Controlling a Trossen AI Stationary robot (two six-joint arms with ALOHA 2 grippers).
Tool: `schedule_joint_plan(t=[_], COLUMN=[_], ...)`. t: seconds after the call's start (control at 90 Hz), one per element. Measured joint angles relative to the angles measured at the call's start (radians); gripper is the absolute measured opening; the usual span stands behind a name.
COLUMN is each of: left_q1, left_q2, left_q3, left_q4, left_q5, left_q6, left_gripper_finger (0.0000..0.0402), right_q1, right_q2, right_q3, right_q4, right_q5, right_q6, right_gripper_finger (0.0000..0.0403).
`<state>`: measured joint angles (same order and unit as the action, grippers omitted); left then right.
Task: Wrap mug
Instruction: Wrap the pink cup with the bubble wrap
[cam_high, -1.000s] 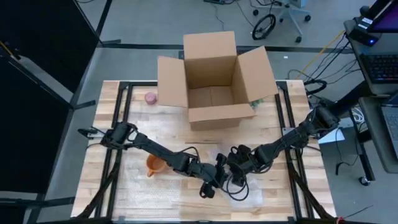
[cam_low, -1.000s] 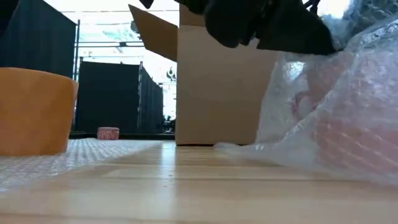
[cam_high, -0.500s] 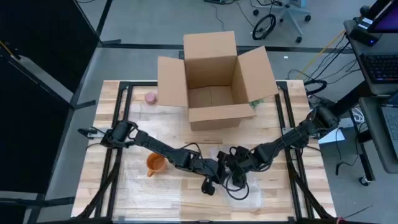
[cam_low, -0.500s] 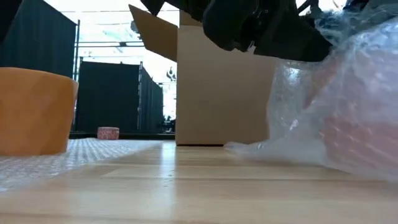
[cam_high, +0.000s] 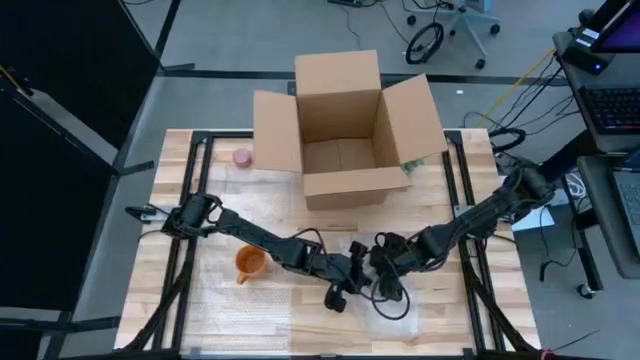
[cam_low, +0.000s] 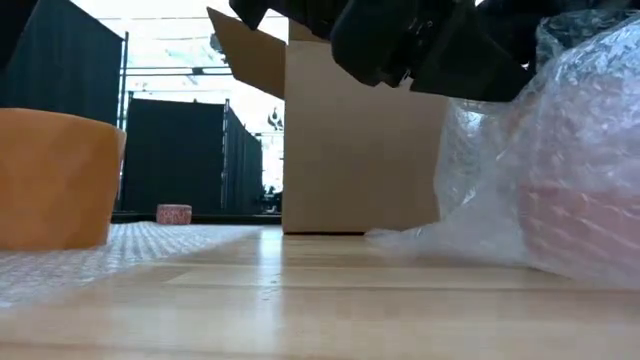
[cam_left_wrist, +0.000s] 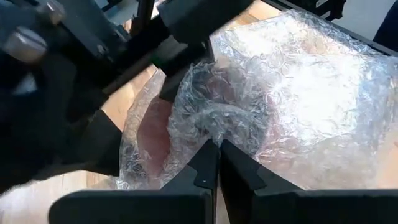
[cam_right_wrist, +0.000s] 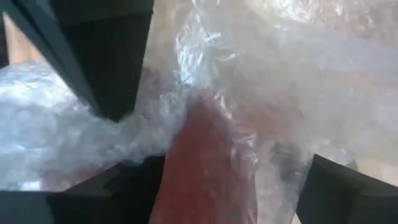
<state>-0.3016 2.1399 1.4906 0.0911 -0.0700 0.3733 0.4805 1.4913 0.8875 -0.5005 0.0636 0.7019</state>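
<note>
A pink mug (cam_right_wrist: 208, 168) lies inside a bundle of clear bubble wrap (cam_low: 560, 180) near the table's front middle (cam_high: 393, 293). My left gripper (cam_left_wrist: 217, 148) is shut on a bunched part of the wrap. My right gripper (cam_right_wrist: 227, 167) stands with its fingers wide apart around the wrapped mug. The two grippers meet over the bundle (cam_high: 365, 272). An orange mug (cam_high: 248, 262) stands unwrapped on a flat bubble-wrap sheet (cam_high: 240, 300) to the left, also in the low view (cam_low: 55, 180). My left gripper pinches a gathered fold of bubble wrap (cam_left_wrist: 214, 127) on top of the bundle between its two fingertips, several layers bunched together. The bundle rests on the table. My right gripper clasps the wrapped mug between its spread fingers (cam_right_wrist: 118, 180), wrap lying between fingers and mug wall (cam_right_wrist: 186, 155). It comes from the table's right side.
An open cardboard box (cam_high: 345, 130) stands at the table's far middle, seen behind the bundle in the low view (cam_low: 355, 140). A small pink object (cam_high: 242, 157) lies left of the box. Black frame rails (cam_high: 190, 190) run along both sides of the table.
My right gripper has shifted a little to the right with the bundle. The wrap's loose flap on the table has drawn in toward the mug, and the bundle stands rounder and higher. The left gripper has followed, staying shut on the wrap.
</note>
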Motion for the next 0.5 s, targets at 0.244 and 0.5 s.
schedule_joint_plan(t=[0.244,0.5], left_q1=[0.0,-0.001], left_q2=[0.0,0.0], left_q3=[0.0,-0.001], left_q4=[0.0,0.005], left_q5=[0.006,0.006], left_q6=[-0.001,-0.001], left_gripper_finger=[0.0,0.0], right_q1=[0.0,0.0], right_q2=[-0.084,-0.139], right_q3=[0.054,0.201], right_q4=[-0.137,-0.309], right_q5=[-0.015,0.019], right_q6=[-0.059,-0.114], right_gripper_finger=[0.0286,0.0286])
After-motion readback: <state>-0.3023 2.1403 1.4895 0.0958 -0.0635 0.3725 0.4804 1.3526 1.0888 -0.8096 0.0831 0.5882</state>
